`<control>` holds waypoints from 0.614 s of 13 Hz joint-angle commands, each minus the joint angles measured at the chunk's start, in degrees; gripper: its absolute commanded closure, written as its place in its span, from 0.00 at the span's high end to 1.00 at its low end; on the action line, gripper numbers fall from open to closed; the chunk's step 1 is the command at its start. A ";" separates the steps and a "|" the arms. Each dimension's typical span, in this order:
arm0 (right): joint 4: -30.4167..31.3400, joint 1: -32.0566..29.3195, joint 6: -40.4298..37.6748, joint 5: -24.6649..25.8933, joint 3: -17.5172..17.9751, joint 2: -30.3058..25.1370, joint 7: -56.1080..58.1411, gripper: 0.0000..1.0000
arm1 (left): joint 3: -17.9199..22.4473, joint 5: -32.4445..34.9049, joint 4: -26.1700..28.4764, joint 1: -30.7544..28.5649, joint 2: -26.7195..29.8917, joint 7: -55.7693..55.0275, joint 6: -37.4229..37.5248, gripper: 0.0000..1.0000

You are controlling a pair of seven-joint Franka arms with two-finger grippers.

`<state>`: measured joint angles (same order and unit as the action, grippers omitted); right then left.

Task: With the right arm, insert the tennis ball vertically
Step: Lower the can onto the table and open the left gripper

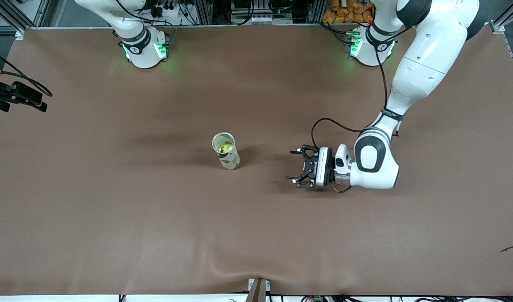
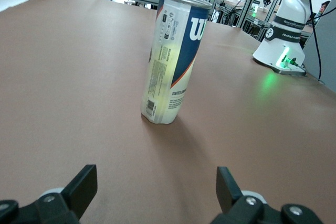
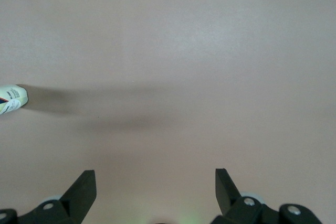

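An open tennis-ball can (image 1: 228,155) stands upright near the middle of the table, with a yellow tennis ball (image 1: 226,147) inside it. My left gripper (image 1: 291,165) is open and empty, held low and level beside the can toward the left arm's end, pointing at it. In the left wrist view the can (image 2: 173,61) stands ahead of the open left gripper (image 2: 155,182). My right arm shows only at its base (image 1: 141,46) and gripper in the front view. Its gripper (image 3: 155,182) is open and empty over bare table, with the can's edge (image 3: 11,99) at the frame's side.
The brown mat (image 1: 113,201) covers the whole table. The black device with a cable (image 1: 17,96) is my right gripper, held high above the table at the right arm's end. A small dark scrap (image 1: 511,248) lies near the front corner at the left arm's end.
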<state>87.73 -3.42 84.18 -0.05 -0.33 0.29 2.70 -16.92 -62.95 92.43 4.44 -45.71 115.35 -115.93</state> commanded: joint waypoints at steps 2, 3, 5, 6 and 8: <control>1.03 -0.37 0.11 -0.75 1.20 -0.38 -3.22 1.00 | 0.05 9.49 -1.81 -1.63 3.34 -14.14 3.68 1.00; 0.95 0.68 0.37 -0.75 1.29 0.32 -4.36 1.00 | 0.48 12.47 -2.08 -1.55 5.79 -19.15 5.08 1.00; 0.95 1.31 0.64 -1.27 1.29 1.11 -5.86 1.00 | 1.89 19.24 -2.17 -1.28 10.54 -31.97 8.42 1.00; 0.95 1.13 0.64 -2.58 1.29 1.37 -5.69 1.00 | 2.15 21.79 -2.17 -1.19 12.39 -37.25 9.83 1.00; 0.25 1.57 0.81 -2.42 1.29 1.38 -5.24 1.00 | 3.29 25.58 -2.17 -1.11 14.94 -46.14 12.20 1.00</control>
<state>88.40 -2.15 84.72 -1.68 1.03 2.01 -1.97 -15.13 -40.35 88.63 2.88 -34.05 75.69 -105.80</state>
